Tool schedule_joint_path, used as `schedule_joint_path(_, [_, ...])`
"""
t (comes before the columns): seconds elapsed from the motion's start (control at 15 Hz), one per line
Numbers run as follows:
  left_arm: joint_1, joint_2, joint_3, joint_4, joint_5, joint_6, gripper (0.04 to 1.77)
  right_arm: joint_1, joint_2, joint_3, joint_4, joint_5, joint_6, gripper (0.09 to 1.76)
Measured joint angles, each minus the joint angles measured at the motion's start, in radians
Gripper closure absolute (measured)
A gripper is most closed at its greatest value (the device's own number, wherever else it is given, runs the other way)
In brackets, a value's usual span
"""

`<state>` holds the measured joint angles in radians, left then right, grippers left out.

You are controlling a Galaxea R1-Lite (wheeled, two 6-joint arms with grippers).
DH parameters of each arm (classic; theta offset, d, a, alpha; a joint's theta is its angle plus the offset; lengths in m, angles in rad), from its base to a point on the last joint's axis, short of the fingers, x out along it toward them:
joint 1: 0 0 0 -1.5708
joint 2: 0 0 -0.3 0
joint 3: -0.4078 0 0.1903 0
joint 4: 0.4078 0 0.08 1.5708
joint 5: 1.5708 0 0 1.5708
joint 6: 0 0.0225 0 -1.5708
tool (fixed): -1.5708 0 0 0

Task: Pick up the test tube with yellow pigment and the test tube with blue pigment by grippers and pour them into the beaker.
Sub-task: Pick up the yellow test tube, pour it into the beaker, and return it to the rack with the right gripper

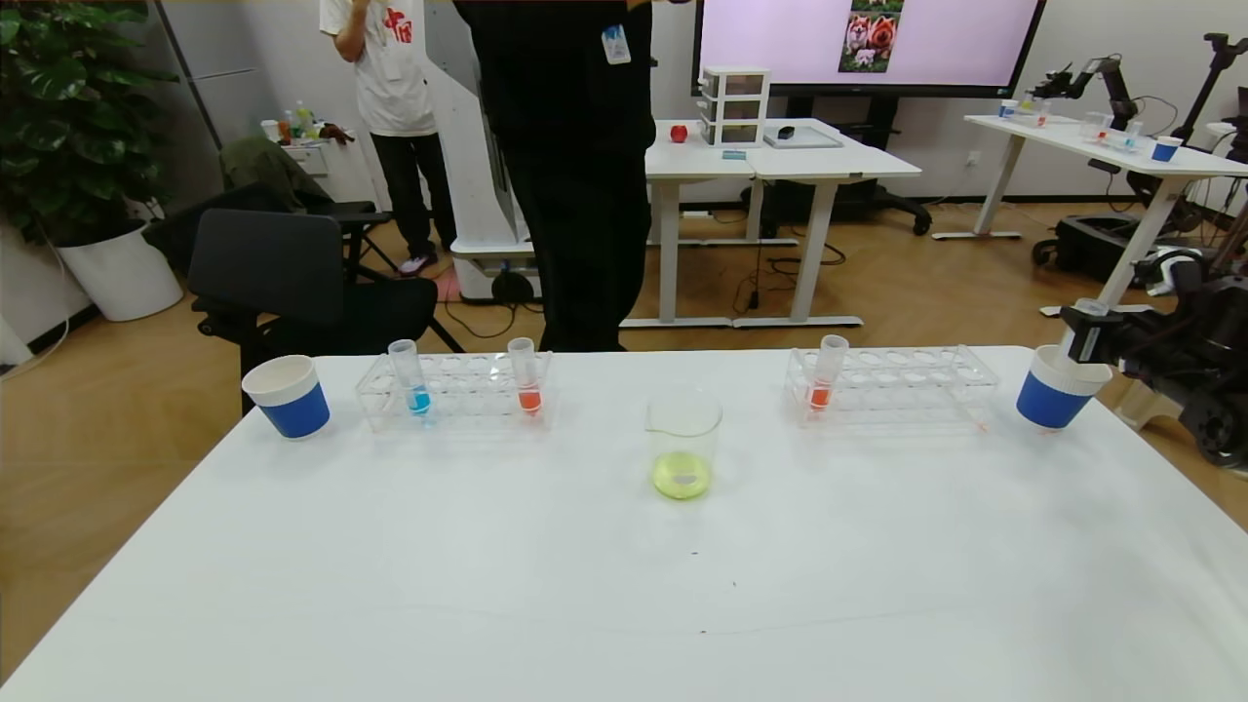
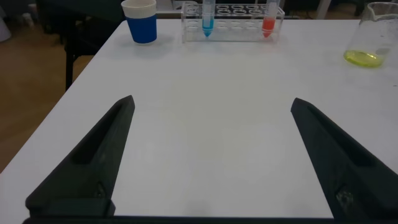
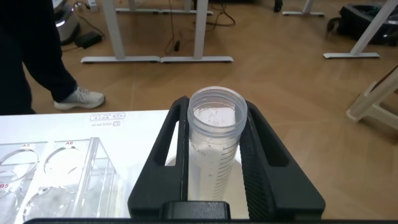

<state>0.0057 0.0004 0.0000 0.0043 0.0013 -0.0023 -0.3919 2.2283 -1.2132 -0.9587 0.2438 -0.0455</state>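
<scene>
The left gripper [image 2: 211, 155] hovers spread wide above the table [image 1: 487, 585], well short of the blue-pigment tube [image 1: 412, 378] in the left rack [image 1: 458, 390], the beaker [image 1: 682, 444] holds yellow liquid, and the right gripper [image 3: 214, 143] pinches an emptied tube [image 3: 214, 140] over the right blue cup [image 1: 1058, 395].

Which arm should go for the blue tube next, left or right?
Left. The left gripper is open and empty, facing the test tube with blue pigment on its side. The right gripper is shut on an emptied tube over the blue cup.
</scene>
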Motion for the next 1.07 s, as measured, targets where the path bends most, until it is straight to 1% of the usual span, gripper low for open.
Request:
schedule_joint_path(0.27, [0.000,0.000,0.000,0.000,0.000,0.000,0.06,-0.001,0.007,0.016,-0.031,0.004,0.000,1.35])
schedule_joint_path(0.33, [0.000,0.000,0.000,0.000,0.000,0.000,0.06,0.000,0.009,0.021,-0.038,0.005,0.000,1.29])
schedule_joint_path(0.4, [0.000,0.000,0.000,0.000,0.000,0.000,0.06,0.000,0.011,0.023,-0.042,0.006,0.000,1.09])
schedule_joint_path(0.47, [0.000,0.000,0.000,0.000,0.000,0.000,0.06,0.000,0.012,0.025,-0.041,0.006,0.000,0.76])
schedule_joint_path(0.53, [0.000,0.000,0.000,0.000,0.000,0.000,0.06,0.000,0.012,0.025,-0.041,0.006,-0.001,0.38])
schedule_joint_path(0.6, [0.000,0.000,0.000,0.000,0.000,0.000,0.06,0.000,0.012,0.025,-0.042,0.006,-0.001,0.17])
schedule_joint_path(0.67, [0.000,0.000,0.000,0.000,0.000,0.000,0.06,0.001,0.012,0.026,-0.042,0.006,-0.001,0.11])
schedule_joint_path(0.93, [0.000,0.000,0.000,0.000,0.000,0.000,0.06,0.020,-0.006,0.027,-0.038,0.001,0.000,0.11])
schedule_joint_path(1.07, [0.000,0.000,0.000,0.000,0.000,0.000,0.06,0.069,-0.043,0.042,-0.032,-0.001,0.002,0.11])
